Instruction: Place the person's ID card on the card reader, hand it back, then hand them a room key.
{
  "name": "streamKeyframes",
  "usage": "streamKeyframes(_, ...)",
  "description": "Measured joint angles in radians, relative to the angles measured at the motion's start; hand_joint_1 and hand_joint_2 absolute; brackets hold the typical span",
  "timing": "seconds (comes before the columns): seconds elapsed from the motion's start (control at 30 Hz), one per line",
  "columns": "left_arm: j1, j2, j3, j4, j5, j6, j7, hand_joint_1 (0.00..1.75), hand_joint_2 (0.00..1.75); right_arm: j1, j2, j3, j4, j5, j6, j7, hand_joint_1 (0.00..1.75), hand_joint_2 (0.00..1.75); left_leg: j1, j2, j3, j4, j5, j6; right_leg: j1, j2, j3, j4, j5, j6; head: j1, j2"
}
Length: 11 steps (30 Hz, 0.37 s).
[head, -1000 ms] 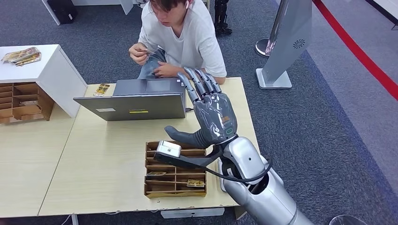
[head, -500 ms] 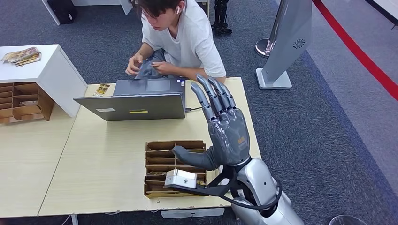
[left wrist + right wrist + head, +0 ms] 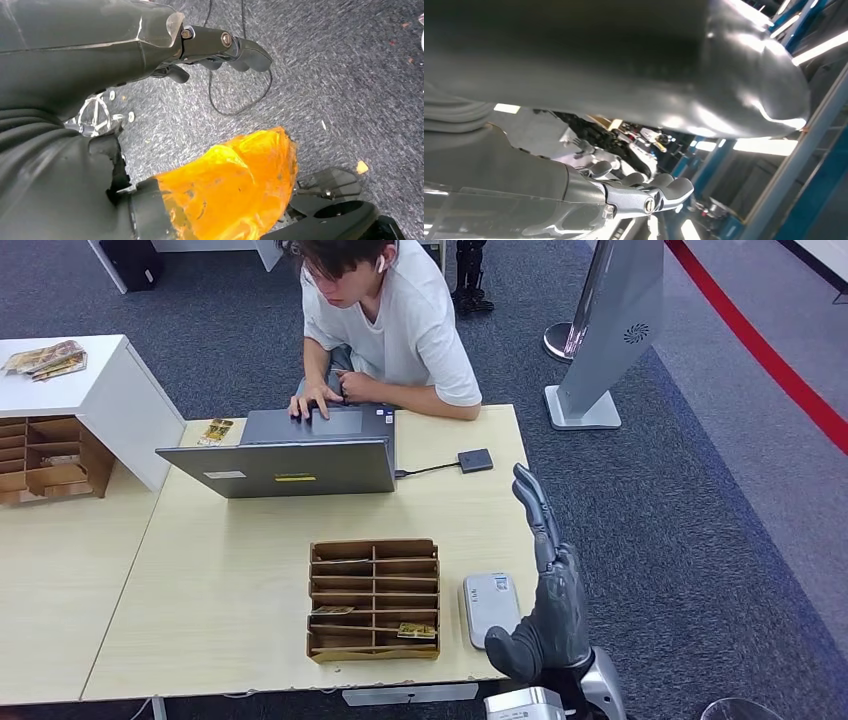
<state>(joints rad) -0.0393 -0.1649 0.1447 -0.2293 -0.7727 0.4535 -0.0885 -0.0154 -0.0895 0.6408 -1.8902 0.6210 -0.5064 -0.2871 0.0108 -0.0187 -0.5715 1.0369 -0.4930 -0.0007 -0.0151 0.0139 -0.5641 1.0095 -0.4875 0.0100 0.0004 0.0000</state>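
One right hand point(image 3: 555, 615) raised beside the desk point(image 3: 230, 590), fingers apart, empty | card reader point(image 3: 490, 605) bare | you pick the room key from the wooden organizer point(image 3: 374, 598) next.

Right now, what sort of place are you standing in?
Probably a mock hotel check-in desk set up in a lab or hall. A person sits at a laptop across the table, a card reader lies beside a wooden card organizer, and a kiosk stand stands on grey carpet.
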Motion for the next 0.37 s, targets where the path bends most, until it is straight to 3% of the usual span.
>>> streamKeyframes(0.17, 0.005, 0.0, 0.021, 0.0, 0.02, 0.016, -0.015, 0.0, 0.0, 0.077, -0.005, -0.033, -0.031, -0.156, 0.059, -0.077, 0.0, 0.0, 0.0, 0.0, 0.0, 0.0, 0.0, 0.0, 0.0, -0.001, 0.0, 0.0, 0.0, 0.0, 0.0, 0.0)
streamKeyframes(0.37, 0.01, 0.0, 0.05, 0.002, 0.028, 0.026, -0.032, 0.0, 0.0, 0.18, -0.027, -0.072, -0.054, -0.483, 0.269, -0.225, 0.0, 0.0, 0.0, 0.0, 0.0, 0.0, 0.0, 0.0, 0.0, -0.001, 0.0, 0.0, 0.0, 0.0, 0.0, 0.0)
